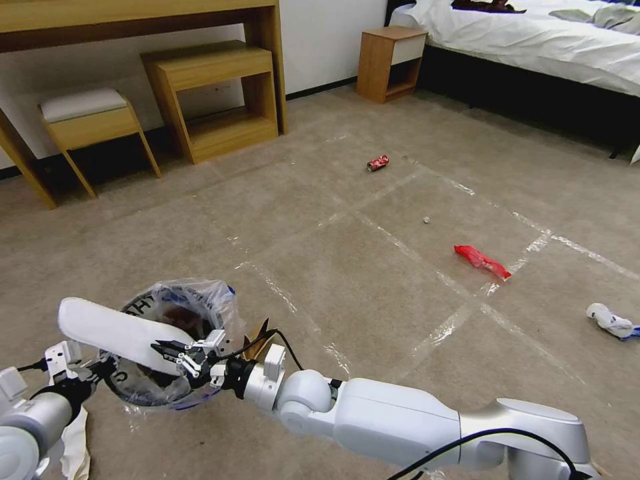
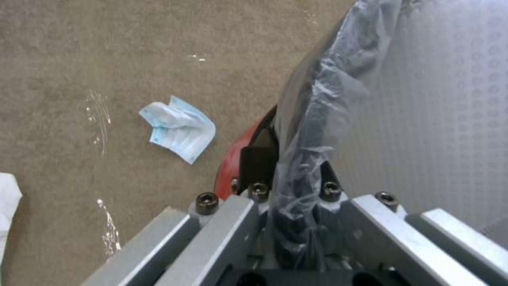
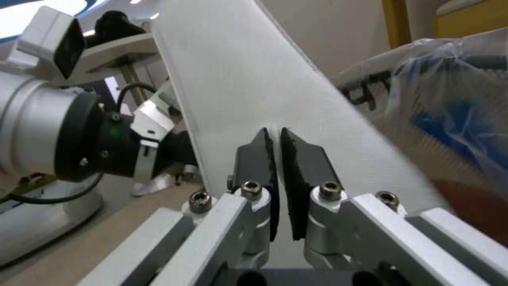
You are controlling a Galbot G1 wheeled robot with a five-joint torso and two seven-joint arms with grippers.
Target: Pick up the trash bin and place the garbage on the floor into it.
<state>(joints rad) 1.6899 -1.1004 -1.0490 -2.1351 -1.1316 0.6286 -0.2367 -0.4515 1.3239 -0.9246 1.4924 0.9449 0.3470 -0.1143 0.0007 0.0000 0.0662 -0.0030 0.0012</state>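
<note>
**Right gripper holds a slipper over the bin**

Right gripper is clamped on the edge of a flat white slipper, its black pads pressed together on the fabric. The slipper lies across the mouth of the trash bin, sticking out past the rim toward the robot's left.

The left gripper has its fingers closed over the bin's black rim and the crinkly clear plastic liner, with the red side of the bin just beside them.

On the floor, well apart from the bin, lie a crushed red can, a red wrapper on a strip of tape, and a crumpled white tissue. A pale blue and white face mask lies on the carpet near the bin.
</note>
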